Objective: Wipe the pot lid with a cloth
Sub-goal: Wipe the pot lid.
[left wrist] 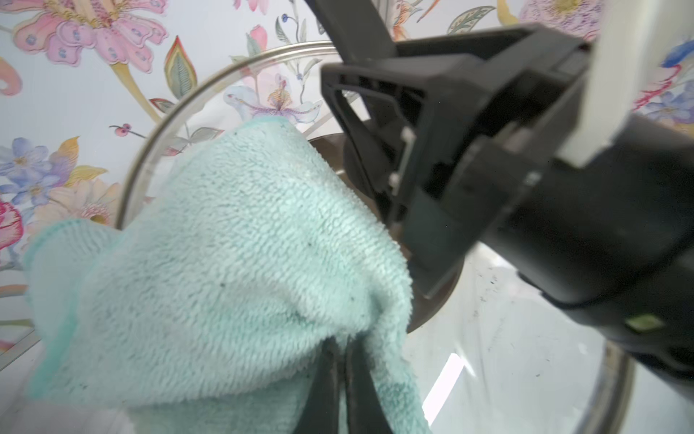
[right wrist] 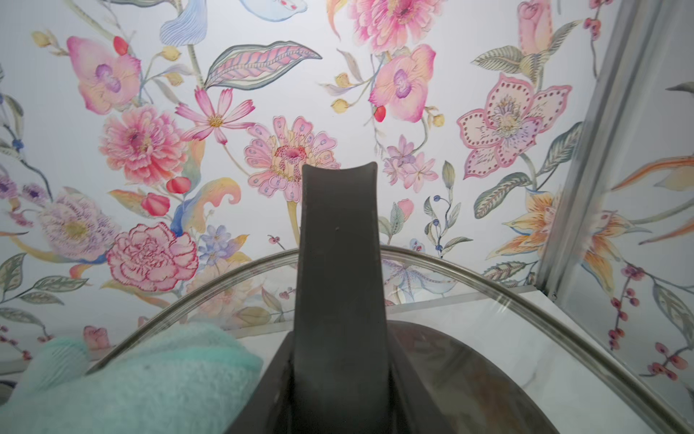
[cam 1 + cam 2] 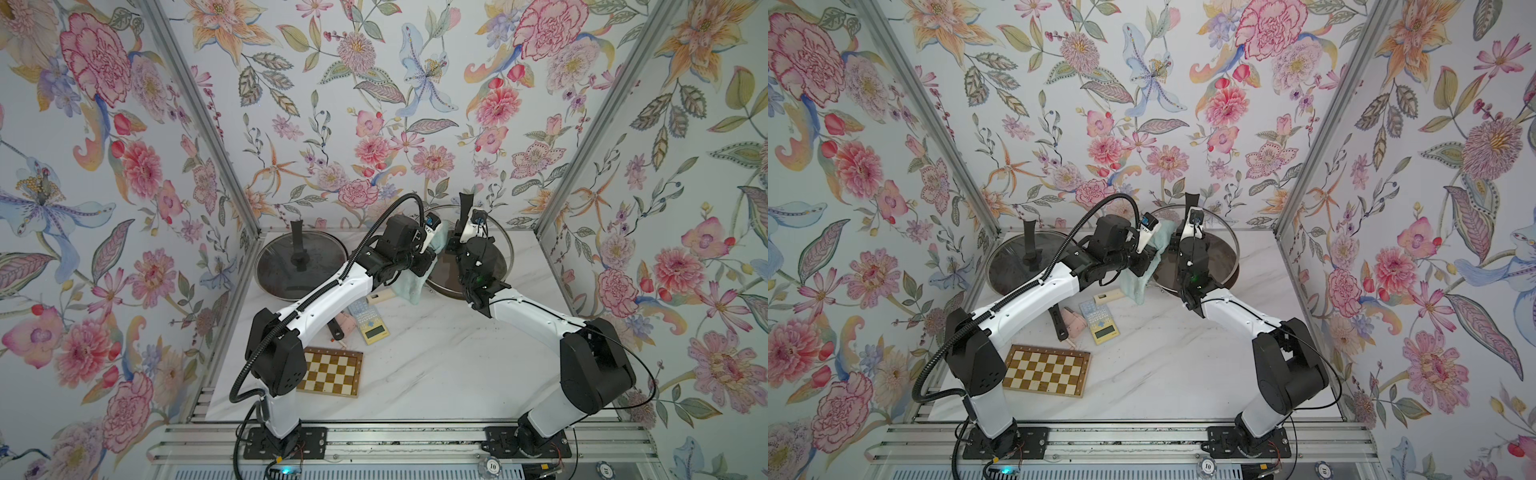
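Left end effector (image 1: 340, 360) pinches cloth (image 1: 233, 244), wrist view only, right end effector (image 2: 338, 375) grips lid handle (image 2: 338, 244)

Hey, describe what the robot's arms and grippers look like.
Both arms have white shells and bulky black joint housings. The left arm carries a thick ribbed black conduit; the right arm a thin black cable and a small green light. The left gripper and right gripper are black.

Back right of the bench (image 3: 457, 353) there's the pot lid (image 3: 444, 276), cloth (image 3: 409, 289) touching its left side, second lid (image 3: 286, 266) back left, chessboard (image 3: 332, 372) front left.
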Robot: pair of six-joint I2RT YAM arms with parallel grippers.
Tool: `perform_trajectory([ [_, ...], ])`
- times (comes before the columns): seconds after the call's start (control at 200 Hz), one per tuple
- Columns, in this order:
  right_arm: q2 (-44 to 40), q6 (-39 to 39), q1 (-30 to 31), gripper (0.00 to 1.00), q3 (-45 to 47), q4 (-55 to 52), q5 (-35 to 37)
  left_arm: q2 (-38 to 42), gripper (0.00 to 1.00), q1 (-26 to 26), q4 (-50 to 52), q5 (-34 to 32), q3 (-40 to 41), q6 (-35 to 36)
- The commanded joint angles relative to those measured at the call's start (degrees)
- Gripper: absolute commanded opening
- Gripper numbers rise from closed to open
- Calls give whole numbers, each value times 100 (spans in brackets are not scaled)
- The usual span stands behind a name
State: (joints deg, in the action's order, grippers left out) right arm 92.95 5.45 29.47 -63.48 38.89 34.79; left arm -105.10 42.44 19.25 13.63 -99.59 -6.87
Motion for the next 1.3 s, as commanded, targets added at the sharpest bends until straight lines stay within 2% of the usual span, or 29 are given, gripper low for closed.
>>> perform_trajectory([
  [0.0,-289,286,136,0,-559,1636,584,-147,0,129,406,609,-191,26],
  [0.08,-335,361,113,0,-422,1774,414,-220,0,134,484,652,-258,74],
  [0.155,-510,338,120,0,-241,1786,-138,-230,0,104,567,327,-296,154],
  [0.305,-1211,128,139,0,487,1736,-942,-209,0,-311,552,40,-329,121],
  [0.4,-1906,-66,207,0,924,1081,-1684,-253,0,-461,587,-132,-520,257],
  [0.465,-2343,-323,351,0,1143,524,-1844,-385,0,-514,665,-184,-780,371],
  [0.595,-2955,-536,647,0,1489,-124,-1921,-827,0,-530,882,-20,-1467,519],
  [0.731,-3026,-549,899,0,1560,-192,-1733,-1138,0,-534,898,240,-1929,469],
  [0.816,-2907,-538,897,0,1569,9,-1481,-1119,0,-521,822,291,-1906,424],
  [0.946,-2583,-415,797,0,1443,226,-1355,-804,0,-533,634,-35,-1458,423],
  [1.046,-2356,-90,224,0,1276,239,-1293,-475,0,-547,568,-68,-994,427],
  [1.161,-2104,653,-521,0,1079,491,-1365,-116,0,-530,365,324,-321,348],
  [1.291,-1569,729,-722,0,561,463,-1138,-94,0,-387,458,486,-235,352],
])
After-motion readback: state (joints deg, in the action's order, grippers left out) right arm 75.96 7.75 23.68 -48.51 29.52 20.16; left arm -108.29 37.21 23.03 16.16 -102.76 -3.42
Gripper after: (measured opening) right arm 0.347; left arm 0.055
